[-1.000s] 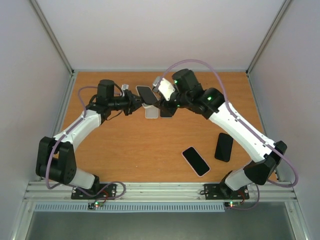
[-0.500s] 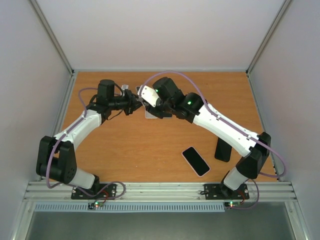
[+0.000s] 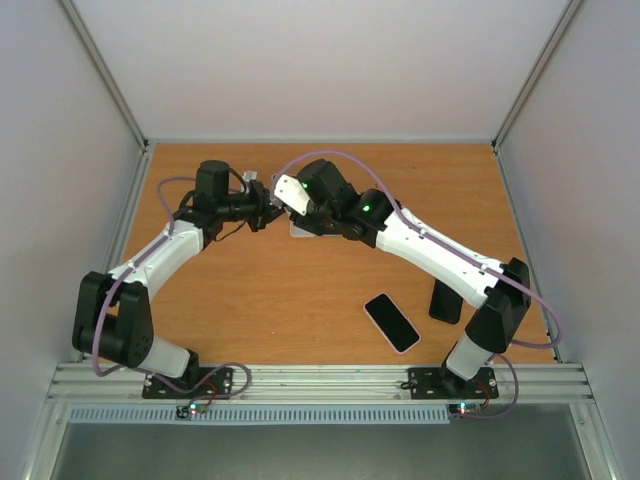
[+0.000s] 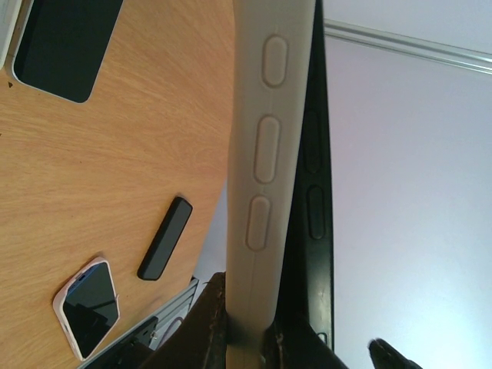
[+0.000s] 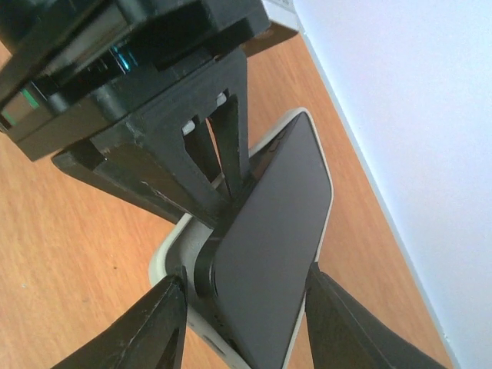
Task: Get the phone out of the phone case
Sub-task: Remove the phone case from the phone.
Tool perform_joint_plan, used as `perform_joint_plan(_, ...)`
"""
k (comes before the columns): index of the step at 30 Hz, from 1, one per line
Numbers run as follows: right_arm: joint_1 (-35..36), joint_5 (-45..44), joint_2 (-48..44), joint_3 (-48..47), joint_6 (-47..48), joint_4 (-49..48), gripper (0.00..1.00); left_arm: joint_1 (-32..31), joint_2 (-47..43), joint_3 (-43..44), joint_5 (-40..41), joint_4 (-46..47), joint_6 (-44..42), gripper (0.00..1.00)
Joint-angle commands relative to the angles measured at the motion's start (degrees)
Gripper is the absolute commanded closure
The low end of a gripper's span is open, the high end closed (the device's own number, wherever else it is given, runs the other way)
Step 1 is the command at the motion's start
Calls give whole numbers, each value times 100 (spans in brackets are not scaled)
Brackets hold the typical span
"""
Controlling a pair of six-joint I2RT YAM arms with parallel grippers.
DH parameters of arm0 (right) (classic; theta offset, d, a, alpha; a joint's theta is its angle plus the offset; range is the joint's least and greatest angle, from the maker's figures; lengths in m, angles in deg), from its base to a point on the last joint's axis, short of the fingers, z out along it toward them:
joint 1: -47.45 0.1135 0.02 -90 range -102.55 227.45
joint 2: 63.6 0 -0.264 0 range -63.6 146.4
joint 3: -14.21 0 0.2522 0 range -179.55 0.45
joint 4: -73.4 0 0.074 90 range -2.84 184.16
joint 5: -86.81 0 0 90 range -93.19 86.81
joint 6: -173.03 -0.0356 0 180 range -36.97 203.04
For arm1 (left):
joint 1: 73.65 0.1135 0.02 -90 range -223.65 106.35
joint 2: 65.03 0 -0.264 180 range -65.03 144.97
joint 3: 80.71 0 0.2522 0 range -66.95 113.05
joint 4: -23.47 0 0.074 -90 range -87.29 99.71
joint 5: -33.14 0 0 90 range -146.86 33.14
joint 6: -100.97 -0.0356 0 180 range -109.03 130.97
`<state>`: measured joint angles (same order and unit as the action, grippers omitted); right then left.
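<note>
White phone case (image 4: 257,154) pinched tight in left gripper (image 4: 244,338); right gripper (image 5: 244,307) straddles black phone (image 5: 277,223), contact unclear; overhead view hides both.

White-shelled left arm (image 3: 150,255) and right arm (image 3: 440,255) with black joints, small green status lights (image 3: 366,208), looping lilac cables (image 3: 96,345), and black bolted bases (image 3: 190,383).

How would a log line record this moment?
left gripper: shut on pale silicone phone case | right gripper: straddles black phone, contact unclear
</note>
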<state>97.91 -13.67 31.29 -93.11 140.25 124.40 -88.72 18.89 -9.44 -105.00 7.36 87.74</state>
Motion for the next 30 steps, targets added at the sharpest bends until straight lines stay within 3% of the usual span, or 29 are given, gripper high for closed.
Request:
perform_joint_plan(1,87,-400,99,137,383,-311,57,22,-192,39,-122,616,57,100)
perform_joint_plan(10,111,-705,135,461,772,-758,58,-40,-155,56,-149,680,68,100)
perform_joint_plan(17,114,-994,280,565,954,-1113,68,-95,-205,71,-224,725,-28,100)
perform_joint_plan(27,14,-981,457,628,1035,-1192,68,-180,-228,76,-303,963,-75,100)
perform_joint_plan(30,6,-893,429,584,922,-1035,76,-180,-236,63,-298,976,-169,100)
